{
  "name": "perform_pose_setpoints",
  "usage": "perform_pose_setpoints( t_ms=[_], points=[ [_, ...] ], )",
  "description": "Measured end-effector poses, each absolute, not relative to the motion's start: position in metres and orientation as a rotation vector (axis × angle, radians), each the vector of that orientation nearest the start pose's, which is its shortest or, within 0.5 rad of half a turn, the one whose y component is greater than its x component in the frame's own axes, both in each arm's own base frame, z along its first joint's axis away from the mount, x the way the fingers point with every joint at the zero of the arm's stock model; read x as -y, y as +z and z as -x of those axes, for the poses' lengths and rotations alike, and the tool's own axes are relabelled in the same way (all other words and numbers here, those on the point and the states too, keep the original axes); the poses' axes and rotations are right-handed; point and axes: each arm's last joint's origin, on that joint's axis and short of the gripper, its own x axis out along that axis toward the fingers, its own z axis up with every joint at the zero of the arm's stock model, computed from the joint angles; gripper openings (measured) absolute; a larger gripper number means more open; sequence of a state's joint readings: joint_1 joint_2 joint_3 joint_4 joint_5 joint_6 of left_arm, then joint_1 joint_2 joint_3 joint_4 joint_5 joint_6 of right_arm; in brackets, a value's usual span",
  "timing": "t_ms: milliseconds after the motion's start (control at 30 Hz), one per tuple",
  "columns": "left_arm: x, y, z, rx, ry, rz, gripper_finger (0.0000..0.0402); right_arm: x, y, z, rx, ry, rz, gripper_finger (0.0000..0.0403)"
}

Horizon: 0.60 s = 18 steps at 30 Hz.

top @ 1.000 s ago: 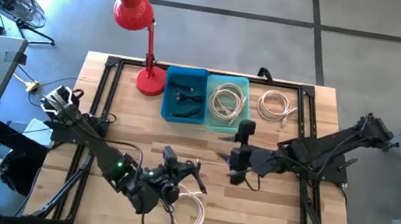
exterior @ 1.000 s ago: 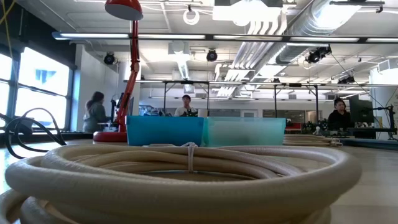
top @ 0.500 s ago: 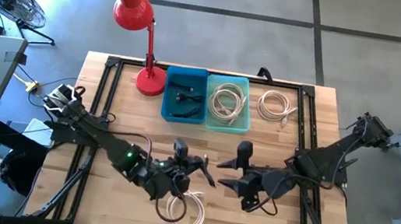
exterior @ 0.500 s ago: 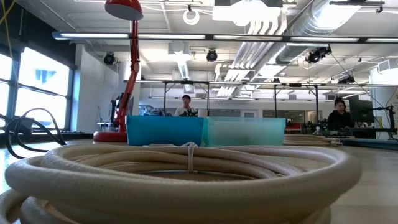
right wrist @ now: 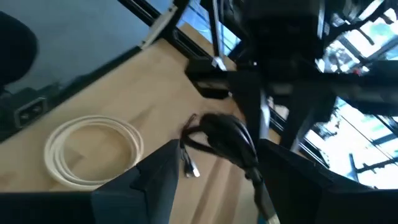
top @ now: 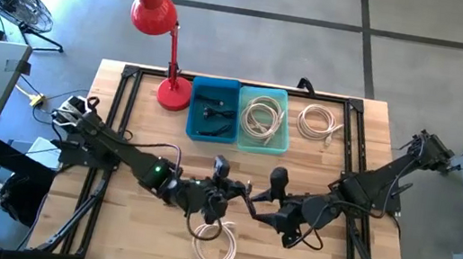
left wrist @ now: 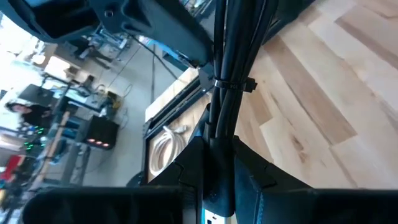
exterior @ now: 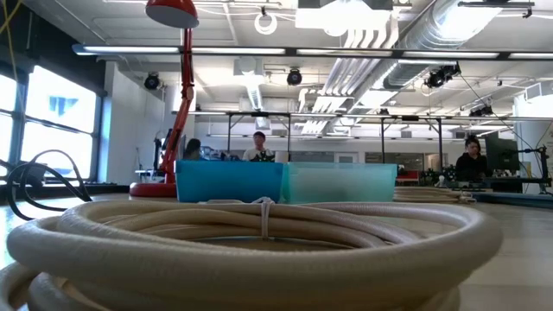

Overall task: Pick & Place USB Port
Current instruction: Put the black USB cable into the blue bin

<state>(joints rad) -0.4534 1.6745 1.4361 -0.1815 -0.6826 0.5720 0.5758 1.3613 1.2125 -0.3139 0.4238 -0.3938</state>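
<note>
A black USB cable (right wrist: 225, 139), coiled and tied into a bundle (left wrist: 222, 93), hangs above the middle of the table with my left gripper (top: 237, 194) shut on it. My right gripper (top: 262, 208) faces it from the table's right, open (right wrist: 214, 186), close to the coil but not touching it. A white coiled cable (top: 215, 243) lies flat on the table below them and fills the low view's foreground (exterior: 259, 242). Neither gripper shows in the low view. My left gripper pinches one end of the tied black bundle (left wrist: 219, 142) between its two fingers. The bundle runs on forward past the fingertips, along them, with a tie (left wrist: 231, 84) around it. It is lifted clear of the table. Its loop and a plug end (right wrist: 193, 169) droop below.
A blue bin (top: 213, 109) with black cables and a teal bin (top: 262, 120) with white coils stand at the table's far middle. Another white coil (top: 319, 122) lies to their right. A red desk lamp (top: 171, 92) stands at the far left. People are in the room beyond.
My left gripper has carried the black cable toward the table's right and a little toward the far edge, turning as it went. My right gripper has come toward the near edge and turned to face the left one. The two now stand close together over the table's middle.
</note>
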Motion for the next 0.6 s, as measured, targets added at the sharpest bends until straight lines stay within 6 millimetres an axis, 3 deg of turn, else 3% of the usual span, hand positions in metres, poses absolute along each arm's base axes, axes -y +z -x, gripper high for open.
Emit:
perform_pose_setpoints(
  t_ms=[400,500,600],
  points=[
    [0.132,0.331,-0.361,-0.399,0.059,-0.756,0.0043,-0.147,0.343,-0.262,-0.379,0.217,0.592,0.0202],
    [0.132,0.331,-0.362,-0.394,0.058,-0.774,0.0043,-0.145,0.342,-0.263,-0.39,0.21,0.591,0.0174],
    [0.133,0.331,-0.362,-0.392,0.054,-0.775,0.0043,-0.143,0.342,-0.264,-0.394,0.203,0.585,0.0119]
  ],
)
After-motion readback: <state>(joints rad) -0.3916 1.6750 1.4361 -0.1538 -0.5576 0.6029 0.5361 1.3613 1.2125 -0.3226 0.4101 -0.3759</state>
